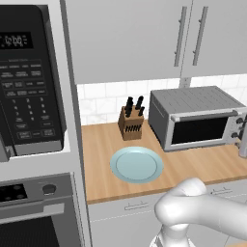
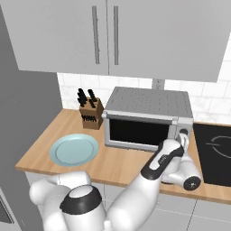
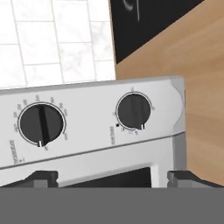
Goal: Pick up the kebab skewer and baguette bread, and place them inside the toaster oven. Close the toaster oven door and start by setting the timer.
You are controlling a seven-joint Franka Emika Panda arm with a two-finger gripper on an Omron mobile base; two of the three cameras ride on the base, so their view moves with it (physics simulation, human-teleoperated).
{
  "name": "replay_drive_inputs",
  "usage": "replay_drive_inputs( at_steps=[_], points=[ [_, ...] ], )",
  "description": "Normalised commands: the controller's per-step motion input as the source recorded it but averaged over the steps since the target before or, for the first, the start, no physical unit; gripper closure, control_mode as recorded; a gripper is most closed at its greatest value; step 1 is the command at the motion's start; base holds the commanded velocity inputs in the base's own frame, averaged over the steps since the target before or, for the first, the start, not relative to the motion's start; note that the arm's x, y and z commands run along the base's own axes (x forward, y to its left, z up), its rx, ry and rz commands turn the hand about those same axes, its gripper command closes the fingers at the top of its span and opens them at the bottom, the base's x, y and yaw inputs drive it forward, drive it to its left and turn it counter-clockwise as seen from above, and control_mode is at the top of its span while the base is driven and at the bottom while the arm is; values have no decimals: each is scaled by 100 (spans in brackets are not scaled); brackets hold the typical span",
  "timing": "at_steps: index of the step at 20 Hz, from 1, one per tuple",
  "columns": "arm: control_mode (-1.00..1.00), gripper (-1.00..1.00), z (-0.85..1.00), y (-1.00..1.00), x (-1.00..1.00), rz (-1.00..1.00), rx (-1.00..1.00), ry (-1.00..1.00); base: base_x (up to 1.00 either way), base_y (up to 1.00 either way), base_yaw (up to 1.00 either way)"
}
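Note:
The grey toaster oven (image 1: 193, 118) (image 2: 146, 119) stands at the back of the wooden counter. Its dark glass toaster oven door (image 1: 200, 130) (image 2: 137, 131) is shut upright. My gripper (image 2: 183, 135) (image 3: 114, 178) hovers right in front of the oven's right-side knob panel, jaws open wide with nothing between them. In the hand view two black knobs (image 3: 42, 124) (image 3: 134, 110) face me on the panel, and my fingertips (image 3: 41, 177) straddle the panel's lower part without touching a knob. The kebab skewer and the baguette bread are out of view.
A pale blue plate (image 1: 136, 164) (image 2: 74, 149) lies bare on the counter left of the oven. A knife block (image 1: 130, 120) (image 2: 90, 113) stands behind it. A black cooktop (image 2: 214, 151) lies right of the oven. The black microwave (image 1: 26, 82) is at far left.

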Motion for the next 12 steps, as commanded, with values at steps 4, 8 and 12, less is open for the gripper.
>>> replay_drive_inputs(
  at_steps=[4, 8, 12],
  points=[
    [-100, -100, -24, 0, 8, 0, 0, 0, 0, 0, 0],
    [-100, -100, -23, -5, 6, 0, 0, -5, 0, 0, 0],
    [-100, -100, -8, -5, 20, 0, 0, -5, 0, 0, 0]
  ],
)
